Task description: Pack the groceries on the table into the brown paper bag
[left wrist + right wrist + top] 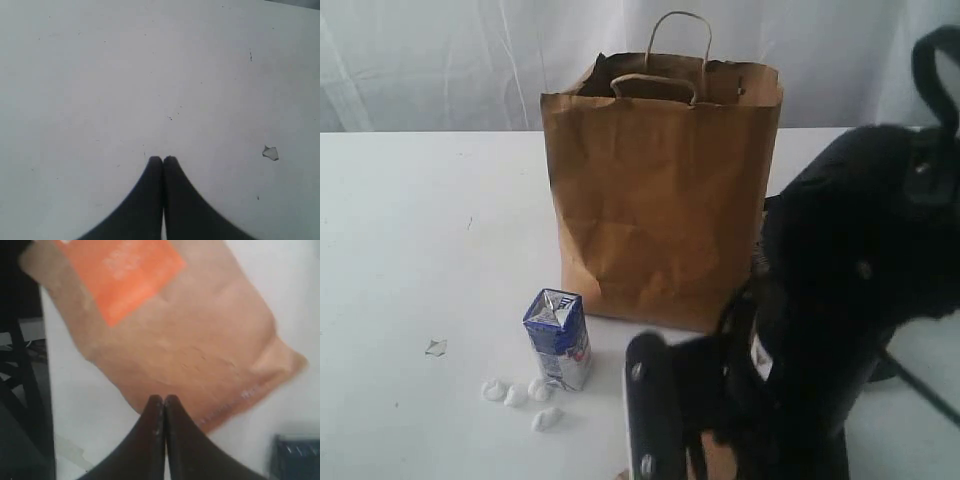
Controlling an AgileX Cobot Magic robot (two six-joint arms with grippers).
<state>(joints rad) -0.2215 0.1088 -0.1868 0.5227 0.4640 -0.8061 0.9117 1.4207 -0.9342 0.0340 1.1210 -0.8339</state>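
The brown paper bag (660, 200) stands upright and open on the white table (410, 230). A small blue-white carton (558, 338) stands in front of its left corner. The brown pouch with an orange label (175, 330) is held above the table in the right wrist view. My right gripper (163, 399) is shut, its tips pinching the pouch's near edge. In the exterior view only a sliver of the pouch (718, 458) shows behind the black right arm (840, 300). My left gripper (162, 159) is shut above bare table.
A few small white lumps (517, 392) lie beside the carton, and a small pale scrap (436, 347) (270, 153) lies left of them. A dark blue item (297, 457) shows at the frame edge near the pouch. The table's edge and black frame (25, 365) run past the pouch.
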